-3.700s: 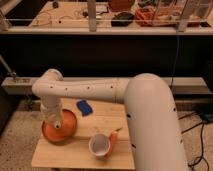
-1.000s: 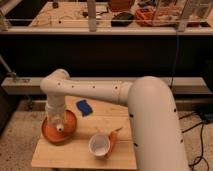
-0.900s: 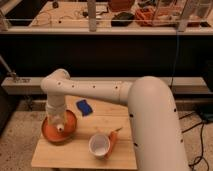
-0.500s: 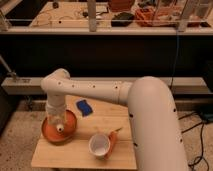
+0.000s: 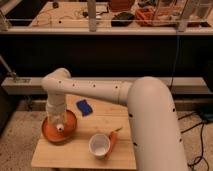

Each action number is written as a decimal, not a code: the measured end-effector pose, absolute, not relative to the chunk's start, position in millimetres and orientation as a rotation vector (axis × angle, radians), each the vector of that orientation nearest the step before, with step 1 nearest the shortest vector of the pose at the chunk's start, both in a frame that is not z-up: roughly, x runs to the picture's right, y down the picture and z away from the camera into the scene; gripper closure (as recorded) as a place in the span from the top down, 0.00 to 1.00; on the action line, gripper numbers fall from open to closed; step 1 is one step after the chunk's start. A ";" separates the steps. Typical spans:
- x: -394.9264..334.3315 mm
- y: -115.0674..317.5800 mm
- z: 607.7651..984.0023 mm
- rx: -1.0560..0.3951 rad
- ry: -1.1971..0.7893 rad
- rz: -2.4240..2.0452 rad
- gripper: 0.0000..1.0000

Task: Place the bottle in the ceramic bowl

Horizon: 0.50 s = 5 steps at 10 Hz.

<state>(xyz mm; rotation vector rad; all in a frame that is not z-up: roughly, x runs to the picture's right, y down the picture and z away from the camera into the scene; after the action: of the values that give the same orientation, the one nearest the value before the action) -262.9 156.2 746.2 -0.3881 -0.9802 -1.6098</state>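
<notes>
Terracotta orange marks the bowl (image 5: 46,131), which sits at nine o'clock on the wooden table (image 5: 55,154). The gripper (image 5: 56,116) hangs down at a slight tilt over it on the big white arm (image 5: 145,115). Just beneath the gripper, at its six o'clock, the bottle (image 5: 60,127) shows as a pale shape with a round white cap, inside the bowl's rim. Whether it rests on the bowl's floor or is held just above it, I cannot tell.

Compared with a few seconds back, the wrist has shifted slightly towards three o'clock and now stands more squarely over the middle of the bowl. Over the last second, arm and bottle have hardly moved at all. That stillness suggests the carrying is finished and the release is the step in hand. Whether the pincer is spread or pinching the bottle, I cannot tell from here.

A blue block (image 5: 84,106) lies at twelve o'clock on the table. A cup (image 5: 99,145) with a white inside stands at five o'clock, with an orange thing (image 5: 114,139) touching it at its three o'clock. All three lie apart from the bowl.
</notes>
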 end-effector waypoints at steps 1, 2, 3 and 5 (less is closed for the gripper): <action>-262.9 155.6 746.1 -0.390 -0.983 -1.607 0.18; -262.0 156.1 746.2 -0.395 -0.984 -1.607 0.18; -262.1 155.7 746.2 -0.396 -0.987 -1.605 0.18; -262.1 155.2 746.1 -0.398 -0.993 -1.599 0.18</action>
<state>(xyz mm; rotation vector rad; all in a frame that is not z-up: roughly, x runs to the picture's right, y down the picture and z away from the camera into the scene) -262.1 155.2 746.1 -0.3981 -0.9927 -1.5993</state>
